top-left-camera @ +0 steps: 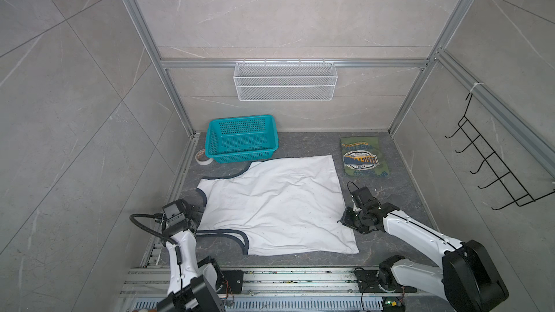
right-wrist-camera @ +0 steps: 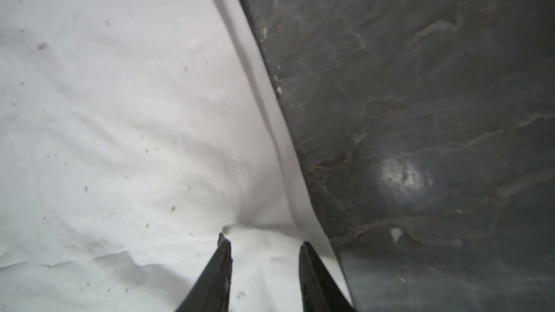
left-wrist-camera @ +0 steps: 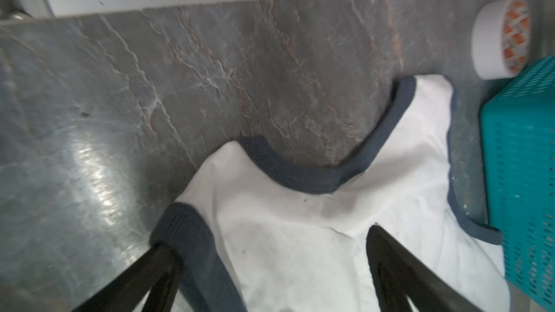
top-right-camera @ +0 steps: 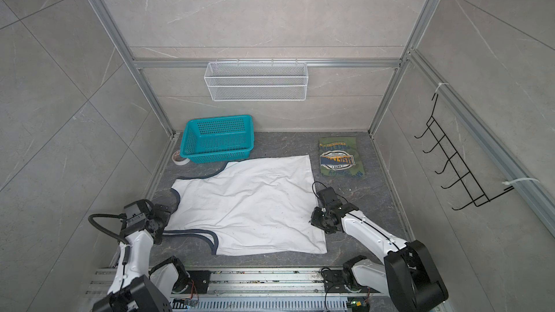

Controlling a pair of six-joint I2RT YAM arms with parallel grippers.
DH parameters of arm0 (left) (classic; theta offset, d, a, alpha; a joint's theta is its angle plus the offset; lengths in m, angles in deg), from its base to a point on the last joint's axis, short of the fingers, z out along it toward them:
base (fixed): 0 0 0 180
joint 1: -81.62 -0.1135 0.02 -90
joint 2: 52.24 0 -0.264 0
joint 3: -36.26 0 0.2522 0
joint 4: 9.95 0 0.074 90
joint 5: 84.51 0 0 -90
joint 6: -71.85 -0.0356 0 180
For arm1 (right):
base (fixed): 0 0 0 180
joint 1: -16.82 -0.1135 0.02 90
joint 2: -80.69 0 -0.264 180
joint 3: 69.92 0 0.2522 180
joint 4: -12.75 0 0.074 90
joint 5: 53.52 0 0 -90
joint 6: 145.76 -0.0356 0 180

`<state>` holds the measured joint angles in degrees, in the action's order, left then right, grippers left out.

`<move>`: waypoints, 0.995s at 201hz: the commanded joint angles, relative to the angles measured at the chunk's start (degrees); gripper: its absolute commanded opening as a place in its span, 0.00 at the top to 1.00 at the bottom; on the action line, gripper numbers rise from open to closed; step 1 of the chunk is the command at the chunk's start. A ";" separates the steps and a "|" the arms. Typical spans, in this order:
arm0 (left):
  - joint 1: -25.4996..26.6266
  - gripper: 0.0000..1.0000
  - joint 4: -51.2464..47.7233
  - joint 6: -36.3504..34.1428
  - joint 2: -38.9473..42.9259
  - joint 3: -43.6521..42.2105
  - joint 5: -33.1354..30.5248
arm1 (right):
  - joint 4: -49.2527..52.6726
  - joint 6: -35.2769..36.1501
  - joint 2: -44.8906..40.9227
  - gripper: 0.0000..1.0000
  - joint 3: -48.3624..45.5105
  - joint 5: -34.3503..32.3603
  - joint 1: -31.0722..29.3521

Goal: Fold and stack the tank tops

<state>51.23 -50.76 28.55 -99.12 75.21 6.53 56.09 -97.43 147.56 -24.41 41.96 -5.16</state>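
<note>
Dark marble tabletop (top-left-camera: 390, 199), grey tiled walls around. The white tank top (top-left-camera: 270, 202) lies spread flat and wrinkled just in front of the teal basket (top-left-camera: 240, 139), and one navy-trimmed strap reaches its base. The olive tank top (top-left-camera: 363, 157) sits folded, graphic up, right of the basket.

Only the left wrist view shows my left gripper (left-wrist-camera: 270, 238) spread wide over a shoulder strap. It also shows the tape roll (left-wrist-camera: 495, 37) beside the basket.

The right wrist view shows my right gripper (right-wrist-camera: 264, 240) with fingers parted over the hem, clamping nothing. Bare marble shows beyond the hem.
</note>
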 commanded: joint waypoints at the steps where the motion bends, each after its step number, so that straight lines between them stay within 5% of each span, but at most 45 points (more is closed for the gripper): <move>1: 0.02 0.04 -7.06 0.81 6.14 0.96 -3.07 | 5.42 3.41 -1.76 0.58 4.81 -3.14 -0.53; 27: 0.07 0.04 -9.69 1.08 9.48 2.85 -2.36 | 6.39 5.13 -1.63 0.54 8.60 -3.67 -2.18; 54: 3.18 0.05 -4.14 -1.54 6.19 6.74 10.37 | 4.60 7.07 2.41 0.53 13.40 -1.31 -6.09; 68: 11.30 0.06 -0.89 -2.61 0.59 9.31 14.25 | 2.99 6.65 6.32 0.54 15.52 -0.80 -9.05; 96: 35.26 0.06 2.73 -2.15 -10.38 14.30 7.36 | -2.06 5.48 14.71 0.54 16.96 2.07 -10.90; 123: 48.51 0.06 10.80 0.45 -20.79 14.82 6.00 | -4.57 4.71 20.39 0.54 17.08 3.31 -10.98; 151: 58.15 0.05 12.45 1.34 -28.88 16.23 2.68 | -4.66 3.54 21.65 0.54 14.88 2.01 -10.92; 200: 65.81 0.05 17.34 7.15 -33.46 9.94 -0.51 | -3.33 -1.23 19.19 0.54 8.45 0.00 -10.50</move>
<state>114.68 -36.88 31.52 -132.25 88.08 9.24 51.07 -94.92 168.32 -11.73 43.47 -15.95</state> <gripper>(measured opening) 0.948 0.458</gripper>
